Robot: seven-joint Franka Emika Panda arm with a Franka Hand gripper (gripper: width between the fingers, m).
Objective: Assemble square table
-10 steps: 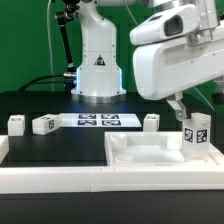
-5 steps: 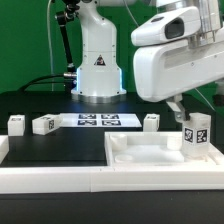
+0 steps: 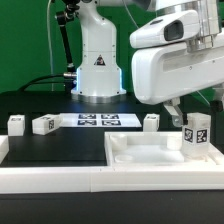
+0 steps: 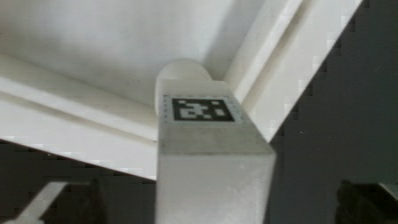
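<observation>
One leg [image 3: 197, 131] stood at a corner of the slab [image 3: 150, 156], seating unclear. Three loose legs [image 3: 44, 124] lay on the desk [image 3: 60, 146]. The tool [image 3: 181, 111] hung wide open, empty.

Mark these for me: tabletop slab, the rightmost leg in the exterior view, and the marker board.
Tabletop slab [image 3: 150, 158], exterior view, on its flat recessed face.
Rightmost leg [image 3: 197, 135], exterior view, on its tagged front face.
Marker board [image 3: 97, 121], exterior view, on its printed middle.
</observation>
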